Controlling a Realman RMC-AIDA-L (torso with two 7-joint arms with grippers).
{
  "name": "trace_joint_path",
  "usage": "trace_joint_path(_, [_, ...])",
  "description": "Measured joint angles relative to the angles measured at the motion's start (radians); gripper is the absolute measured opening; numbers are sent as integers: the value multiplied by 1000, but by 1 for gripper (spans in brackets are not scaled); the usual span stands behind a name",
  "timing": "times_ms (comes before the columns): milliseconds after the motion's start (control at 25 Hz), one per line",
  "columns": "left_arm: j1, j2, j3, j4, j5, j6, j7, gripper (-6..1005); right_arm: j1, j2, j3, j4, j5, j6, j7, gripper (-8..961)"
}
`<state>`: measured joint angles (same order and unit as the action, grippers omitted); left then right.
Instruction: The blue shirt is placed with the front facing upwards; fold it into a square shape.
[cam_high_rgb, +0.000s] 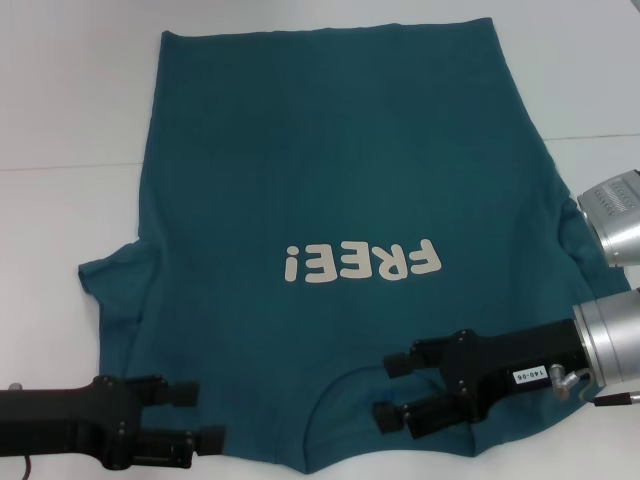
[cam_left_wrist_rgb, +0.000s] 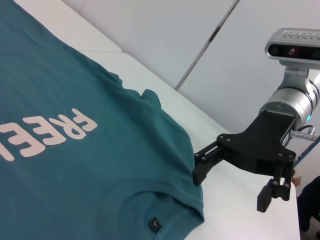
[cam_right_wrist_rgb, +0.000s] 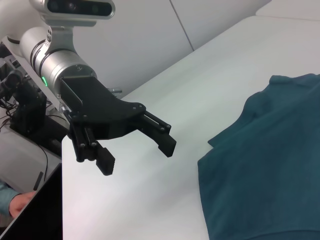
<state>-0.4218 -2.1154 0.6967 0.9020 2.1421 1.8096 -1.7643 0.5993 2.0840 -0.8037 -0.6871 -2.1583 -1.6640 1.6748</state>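
from the head view we see the blue shirt (cam_high_rgb: 340, 200) spread flat on the white table (cam_high_rgb: 60, 240), print up, collar nearest us. our left gripper (cam_high_rgb: 205, 415) hovers at a shoulder and right gripper (cam_high_rgb: 392, 390) over the collar, jaws open, holding nothing. each wrist view shows the opposite gripper open beside the shirt.

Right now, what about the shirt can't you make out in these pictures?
- Right sleeve: hidden behind the right arm.
- Neck tag: too small to read.
- Fabric under the right tool is covered.
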Motion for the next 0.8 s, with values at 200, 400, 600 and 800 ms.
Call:
trace_joint_path(200, [0, -1, 0, 0, 4, 1, -1, 927, 0, -1, 0, 0, 0, 0, 0, 944])
trace_joint_path(400, [0, -4, 4, 0, 5, 1, -1, 919, 1, -1, 0, 0, 0, 0, 0, 944])
trace_joint_path(600, [0, -5, 5, 0, 2, 0, -3, 912, 0, -1, 0, 0, 0, -2, 2, 944])
trace_joint_path(800, [0, -5, 2, 0, -1, 2, -18, 904, 1, -1, 0, 0, 0, -2, 2, 943])
